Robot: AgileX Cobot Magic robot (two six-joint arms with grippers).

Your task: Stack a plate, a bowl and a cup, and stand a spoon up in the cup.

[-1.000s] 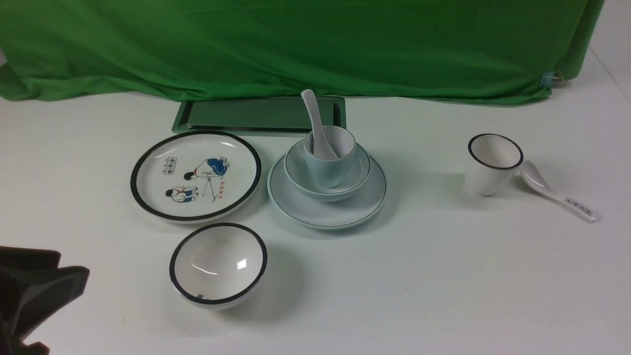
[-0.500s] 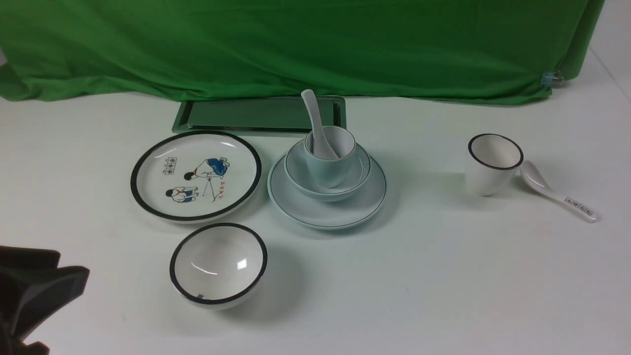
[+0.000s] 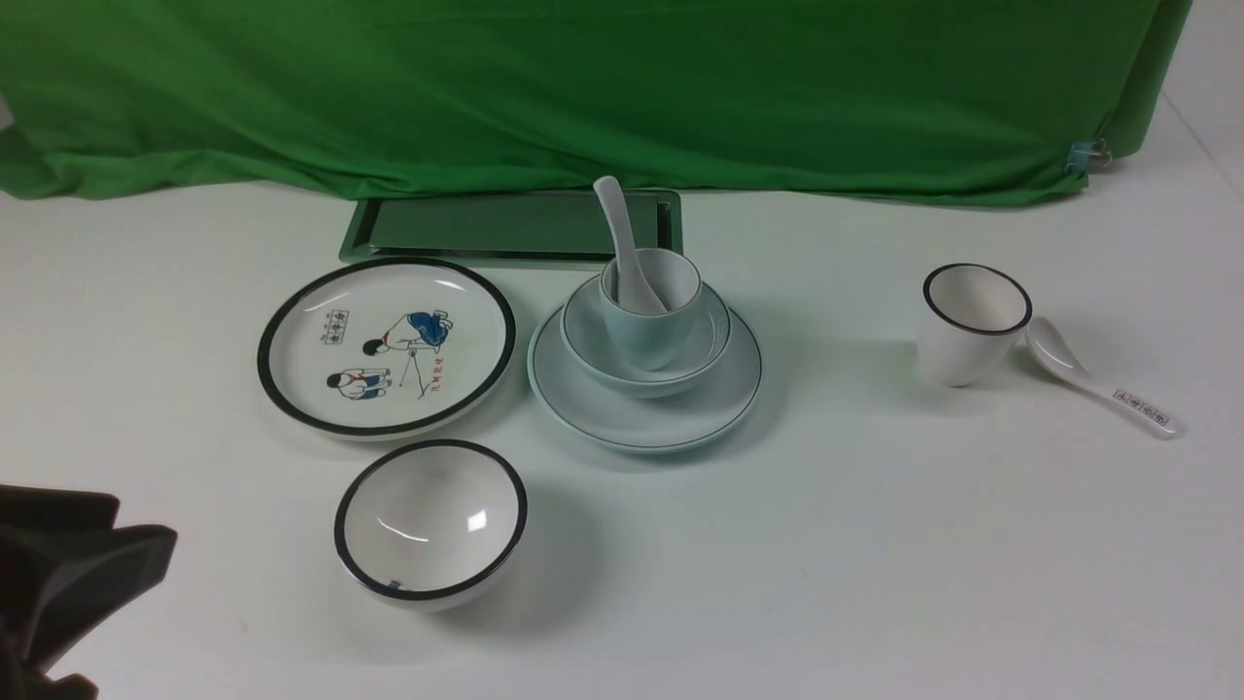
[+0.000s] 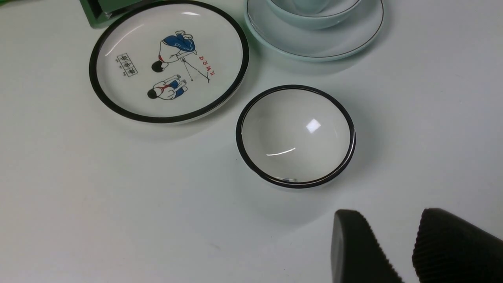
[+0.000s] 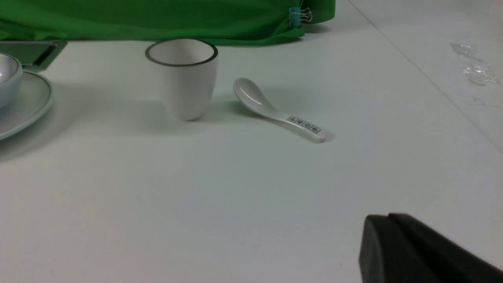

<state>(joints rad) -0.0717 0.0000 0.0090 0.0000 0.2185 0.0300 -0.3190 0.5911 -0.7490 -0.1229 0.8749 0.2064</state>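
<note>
The pale blue-green plate (image 3: pixel 593 403) sits mid-table with the pale blue-green bowl (image 3: pixel 588 342) on it. The pale blue-green cup (image 3: pixel 653 326) stands in the bowl. The plain white spoon (image 3: pixel 622 243) stands in the cup, handle up and leaning back left. The plate (image 4: pixel 353 37) and bowl also show in the left wrist view. My left gripper (image 4: pixel 387 220) is open and empty above bare table at the near left, also seen in the front view (image 3: pixel 107 540). My right gripper (image 5: pixel 387 220) is shut and empty, far from the stack, out of the front view.
A white cartoon plate with black rim (image 3: pixel 386 345) lies left of the stack. A white black-rimmed bowl (image 3: pixel 431 522) sits in front of it. A white black-rimmed cup (image 3: pixel 972 323) and a labelled white spoon (image 3: pixel 1098 387) are at the right. A metal tray (image 3: pixel 510 226) lies by the green cloth (image 3: pixel 583 87).
</note>
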